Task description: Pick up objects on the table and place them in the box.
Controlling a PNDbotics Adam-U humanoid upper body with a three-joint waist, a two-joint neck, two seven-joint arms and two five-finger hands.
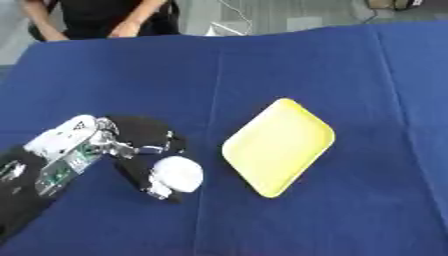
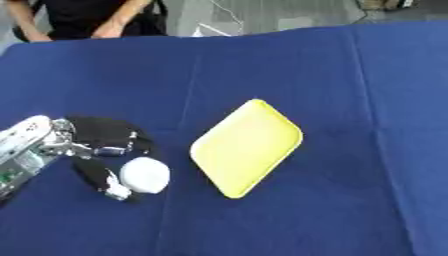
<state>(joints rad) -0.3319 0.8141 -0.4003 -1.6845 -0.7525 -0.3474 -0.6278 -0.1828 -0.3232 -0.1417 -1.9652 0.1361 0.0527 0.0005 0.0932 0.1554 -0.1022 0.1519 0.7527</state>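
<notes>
My left hand (image 1: 144, 150) curled round white round object (image 1: 178, 174), left of yellow tray (image 1: 278, 146) | not gripping it | my right hand unseen

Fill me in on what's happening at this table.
The left robot hand is curled around a white round object on the blue cloth. An empty yellow tray lies just to its right, apart from it. The right robot hand is out of view. The object isn't in the tray yet.
</notes>
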